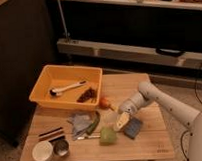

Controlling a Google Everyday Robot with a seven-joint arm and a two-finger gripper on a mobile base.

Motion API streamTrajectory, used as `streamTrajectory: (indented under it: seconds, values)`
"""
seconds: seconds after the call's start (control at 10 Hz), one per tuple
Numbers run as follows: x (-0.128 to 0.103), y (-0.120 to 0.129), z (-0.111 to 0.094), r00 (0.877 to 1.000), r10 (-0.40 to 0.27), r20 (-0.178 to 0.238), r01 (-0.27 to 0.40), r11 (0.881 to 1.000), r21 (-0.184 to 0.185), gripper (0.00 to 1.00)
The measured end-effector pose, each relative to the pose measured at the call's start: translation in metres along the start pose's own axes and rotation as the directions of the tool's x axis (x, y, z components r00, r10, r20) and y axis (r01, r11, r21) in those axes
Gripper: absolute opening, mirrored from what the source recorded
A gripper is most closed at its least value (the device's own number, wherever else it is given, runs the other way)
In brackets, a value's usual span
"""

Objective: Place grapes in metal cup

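Note:
The grapes, a small dark reddish bunch, lie inside the orange bin near its right front corner. The metal cup stands at the table's front left, next to a white cup. My gripper hangs low over the table's middle right, just above and between a green block and a blue-grey pad. It is well to the right of the grapes and far from the metal cup.
An orange-red round fruit sits just right of the bin. A grey cloth and a long green vegetable lie mid-table. Dark bars lie behind the cups. A white-handled tool lies in the bin.

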State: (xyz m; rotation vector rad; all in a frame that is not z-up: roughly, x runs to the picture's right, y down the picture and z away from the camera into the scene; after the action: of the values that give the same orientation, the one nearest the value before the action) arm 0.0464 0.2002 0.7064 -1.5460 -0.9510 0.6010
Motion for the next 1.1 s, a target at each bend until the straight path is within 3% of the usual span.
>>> streamTrajectory:
  seconds: [0.9, 1.0, 1.1]
  values:
    - [-0.0003, 0.0003, -0.0003, 1.000, -0.001, -0.005, 0.001, 1.000, 0.003, 0.80]
    - [-0.0009, 0.0006, -0.0009, 1.000, -0.003, -0.012, 0.003, 1.000, 0.008, 0.80]
    - [-0.0076, 0.0016, -0.0055, 0.998, -0.033, -0.046, 0.035, 0.998, 0.046, 0.80]
